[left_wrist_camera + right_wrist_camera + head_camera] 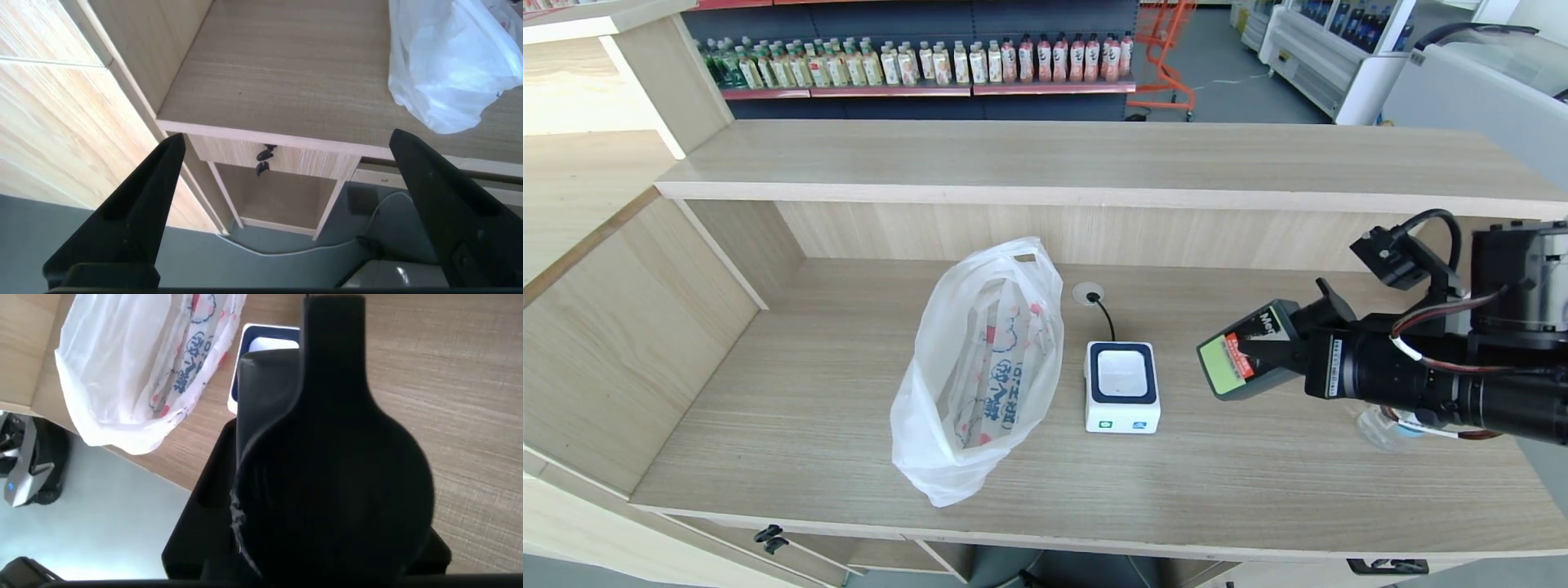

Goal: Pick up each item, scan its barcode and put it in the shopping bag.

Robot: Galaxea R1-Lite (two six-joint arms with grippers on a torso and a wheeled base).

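My right gripper [1262, 353] is shut on a dark green box [1235, 365] with a green and red label, held in the air just right of the scanner [1123, 385]. The scanner is white with a dark blue frame around its window. Left of it on the counter, the white plastic shopping bag [980, 367] lies open with print on its plastic. In the right wrist view the box [265, 388] hangs over the scanner [260, 339], with the bag [135, 371] beyond. My left gripper [286, 140] is open, high off the counter's front edge, near the bag's corner [445, 73].
A clear plastic item [1380, 426] lies on the counter under my right arm. A raised wooden ledge [1094, 163] runs behind the counter and a side wall [637, 327] closes the left. A cable [1104, 314] leads from the scanner to a grommet.
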